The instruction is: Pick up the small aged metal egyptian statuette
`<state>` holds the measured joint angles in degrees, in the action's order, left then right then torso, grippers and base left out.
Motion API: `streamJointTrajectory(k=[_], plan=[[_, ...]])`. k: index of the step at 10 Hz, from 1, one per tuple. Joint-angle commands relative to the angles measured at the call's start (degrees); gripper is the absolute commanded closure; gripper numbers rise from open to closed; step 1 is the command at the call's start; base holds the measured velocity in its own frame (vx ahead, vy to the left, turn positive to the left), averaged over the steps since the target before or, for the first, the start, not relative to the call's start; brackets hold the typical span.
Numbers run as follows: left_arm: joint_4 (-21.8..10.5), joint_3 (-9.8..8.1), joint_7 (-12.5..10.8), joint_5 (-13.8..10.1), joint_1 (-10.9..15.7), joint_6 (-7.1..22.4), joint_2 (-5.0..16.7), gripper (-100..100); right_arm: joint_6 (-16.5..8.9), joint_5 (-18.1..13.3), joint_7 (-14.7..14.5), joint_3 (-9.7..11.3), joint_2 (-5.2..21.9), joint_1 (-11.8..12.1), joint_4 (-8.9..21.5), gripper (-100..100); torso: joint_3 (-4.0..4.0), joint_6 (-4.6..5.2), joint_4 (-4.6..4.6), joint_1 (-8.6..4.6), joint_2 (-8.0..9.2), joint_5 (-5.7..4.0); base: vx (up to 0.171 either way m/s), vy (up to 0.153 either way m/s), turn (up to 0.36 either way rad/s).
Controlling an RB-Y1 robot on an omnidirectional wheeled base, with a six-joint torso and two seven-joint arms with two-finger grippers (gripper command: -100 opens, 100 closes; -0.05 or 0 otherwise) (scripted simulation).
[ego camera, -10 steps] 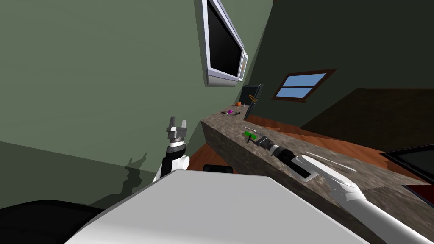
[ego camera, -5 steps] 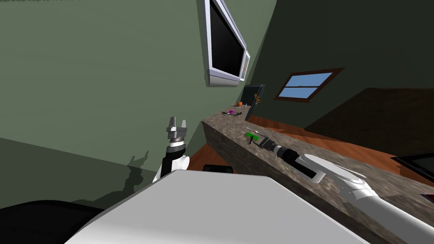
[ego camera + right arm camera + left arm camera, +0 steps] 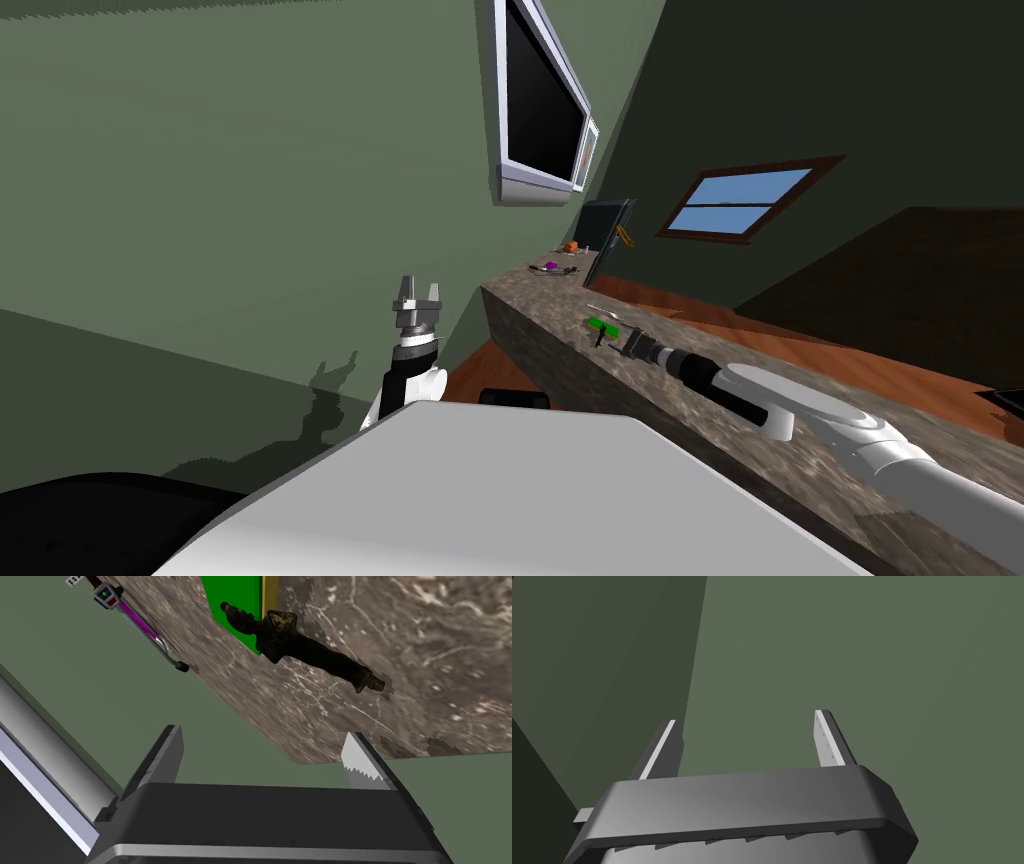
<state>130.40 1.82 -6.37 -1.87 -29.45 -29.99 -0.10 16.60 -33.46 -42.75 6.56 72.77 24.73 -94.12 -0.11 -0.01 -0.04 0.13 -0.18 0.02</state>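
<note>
Right wrist view: the statuette [image 3: 300, 651], a slim dark figure mottled brown and dull gold, stands near the edge of the marbled brown counter [image 3: 425, 641], just beside a green block [image 3: 235, 611]. The right gripper [image 3: 262, 736] is spread wide short of it, empty; the left gripper [image 3: 747, 718] gapes too, off the counter's end.

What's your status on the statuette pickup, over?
Right gripper open, short of the statuette. Left gripper open, raised at my left. Statuette on the mottled counter, by a flat green thing; path clear.
</note>
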Motion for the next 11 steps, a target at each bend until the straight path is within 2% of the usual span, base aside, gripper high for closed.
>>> streamJointTrajectory(k=[1, 2, 3, 4, 5, 7, 8, 9, 10, 11], plan=[[0.0, 0.00, 0.0, 0.0, 0.0, 0.0, 0.0, 0, -0.2, -0.2, -1.3, 0.5, 2.9, 0.5, 0.4, -100, 0.00, 0.00, 0.00, 0.00, 0.00, 0.00, 0.042, 0.030, 0.053], [0.0, 0.00, 0.0, 0.0, 0.0, 0.0, 0.0, 0, -0.2, -0.5, -3.3, 2.2, 4.6, 0.8, 1.9, -100, 0.01, 0.01, 0.00, -0.01, 0.02, 0.01, 0.039, 0.038, 0.128], [0.0, 0.00, 0.0, 0.0, 0.0, 0.0, 0.0, 0, -0.2, -0.5, -3.3, 2.2, 5.9, 0.8, 1.9, -100, 0.01, -0.01, 0.00, 0.02, 0.01, 0.01, 0.035, 0.038, 0.048], [0.0, 0.00, 0.0, 0.0, 0.0, 0.0, 0.0, 0, -0.1, -0.7, -5.3, 3.9, 8.1, 1.0, 3.3, -100, 0.02, 0.03, 0.01, 0.03, 0.04, 0.01, 0.045, 0.047, 0.082], [0.0, 0.00, 0.0, 0.0, 0.0, 0.0, 0.0, 0, -0.1, -0.7, -5.3, 3.9, 8.7, 1.0, 3.3, -100, 0.01, 0.00, 0.00, 0.06, 0.02, 0.01, 0.038, 0.038, 0.054], [0.0, 0.00, 0.0, 0.0, 0.0, 0.0, 0.0, 0, 0.2, -1.0, -8.7, 7.3, 12.9, 1.7, 5.7, -100, -0.02, -0.01, -0.01, 0.03, -0.03, 0.01, 0.070, 0.057, 0.152], [0.0, 0.00, 0.0, 0.0, 0.0, 0.0, 0.0, 0, 0.2, -1.0, -8.8, 7.3, 13.9, 1.7, 5.7, -100, -0.07, -0.01, -0.03, 0.15, -0.12, 0.03, 0.064, 0.059, 0.047], [0.0, 0.00, 0.0, 0.0, 0.0, 0.0, 0.0, 0, 0.5, -1.0, -10.4, 9.0, 16.0, 2.0, 6.8, -100, -0.05, 0.03, -0.02, 0.12, -0.07, 0.03, 0.058, 0.064, 0.082], [0.0, 0.00, 0.0, 0.0, 0.0, 0.0, 0.0, 0, 0.5, -1.0, -10.4, 9.0, 16.1, 2.0, 6.8, -100, -0.03, 0.01, -0.01, 0.13, -0.04, 0.03, 0.046, 0.042, 0.055], [0.0, 0.00, 0.0, 0.0, 0.0, 0.0, 0.0, 0, 0.7, -1.0, -11.9, 10.7, 18.2, 2.4, 7.8, -100, 0.00, 0.02, 0.00, 0.08, 0.00, 0.02, 0.049, 0.041, 0.155]])
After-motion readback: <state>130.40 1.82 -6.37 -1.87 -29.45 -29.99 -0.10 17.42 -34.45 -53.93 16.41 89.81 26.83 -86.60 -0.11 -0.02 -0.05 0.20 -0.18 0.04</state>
